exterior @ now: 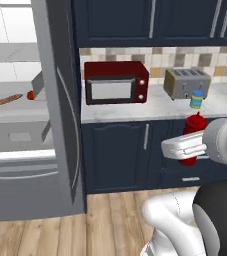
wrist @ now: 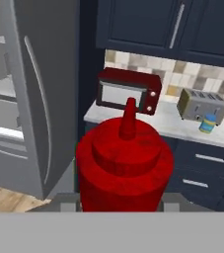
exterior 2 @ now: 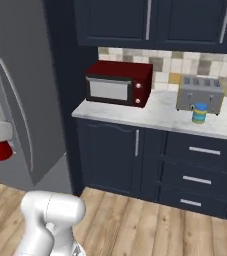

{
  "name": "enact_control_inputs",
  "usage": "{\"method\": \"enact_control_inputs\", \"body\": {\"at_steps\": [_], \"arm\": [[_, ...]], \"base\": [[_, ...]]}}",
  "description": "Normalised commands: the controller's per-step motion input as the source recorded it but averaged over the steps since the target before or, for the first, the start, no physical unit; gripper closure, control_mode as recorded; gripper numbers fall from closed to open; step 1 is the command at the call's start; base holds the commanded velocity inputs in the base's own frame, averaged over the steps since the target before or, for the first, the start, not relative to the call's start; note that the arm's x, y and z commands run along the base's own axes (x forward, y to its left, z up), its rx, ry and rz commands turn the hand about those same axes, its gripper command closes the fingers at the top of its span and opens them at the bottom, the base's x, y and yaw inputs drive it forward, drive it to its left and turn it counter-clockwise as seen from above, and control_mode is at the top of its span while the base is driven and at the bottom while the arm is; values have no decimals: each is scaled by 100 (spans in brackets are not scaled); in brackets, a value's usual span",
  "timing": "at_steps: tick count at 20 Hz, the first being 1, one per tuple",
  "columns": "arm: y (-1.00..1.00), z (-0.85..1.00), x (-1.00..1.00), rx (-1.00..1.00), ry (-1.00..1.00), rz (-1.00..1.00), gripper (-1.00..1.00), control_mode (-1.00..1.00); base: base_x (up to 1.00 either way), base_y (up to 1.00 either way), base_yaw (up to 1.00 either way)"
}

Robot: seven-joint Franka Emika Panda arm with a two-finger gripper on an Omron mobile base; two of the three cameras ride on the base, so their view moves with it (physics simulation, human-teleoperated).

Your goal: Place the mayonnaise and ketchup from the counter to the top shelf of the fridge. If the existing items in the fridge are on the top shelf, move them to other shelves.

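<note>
While I carry it off the counter, here is how things stand:

Ketchup: I have the ketchup (wrist: 125, 168) up in the air, near side of the counter (exterior: 150, 107), in front of the dark drawer fronts. From the hand camera it stands upright, cap pointing up.

Grip: the gripper (exterior: 187, 147) is closed on the ketchup around its body, below the cap. I see the white hand across the bottle in the left base view, red showing above and below it.

Handling, my judgement: a plastic squeeze bottle, light, a bit soft in the wall, smooth-sided. I would keep hold of the wide body, not the narrow cap, and not squeeze harder than needed. Kept upright, it should set down cleanly on its flat base.

Mayonnaise: the mayonnaise (exterior: 197, 99) sits on the counter to the right, just in front of the toaster (exterior: 187, 82). A squat jar, likely heavier and stiff; I would take it by the sides under the lid.

Microwave: the microwave (exterior: 116, 82) stands at the left end of the counter, well apart from the jar.

Fridge: the fridge (exterior: 60, 125) is far left, open. On one shelf I see a brown sausage (exterior: 9, 99) and a small red fruit (exterior: 30, 95) beside it.

Top shelf: the top shelf (exterior: 15, 52) looks bare from here, though the door hides part of it.
</note>
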Motion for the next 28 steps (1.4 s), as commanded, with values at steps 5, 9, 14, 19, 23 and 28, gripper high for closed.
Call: {"method": "enact_control_inputs", "body": {"at_steps": [5, 9, 14, 19, 23, 28], "arm": [[0, 0, 0, 0, 0, 0, 100, 100], [0, 0, 0, 0, 0, 0, 100, 100], [0, 0, 0, 0, 0, 0, 100, 100], [0, 0, 0, 0, 0, 0, 100, 100], [0, 0, 0, 0, 0, 0, 100, 100], [0, 0, 0, 0, 0, 0, 100, 100]], "base": [[44, 100, 16], [47, 100, 11], [27, 100, 6], [62, 100, 2], [62, 39, -1], [38, 2, -13]]}}
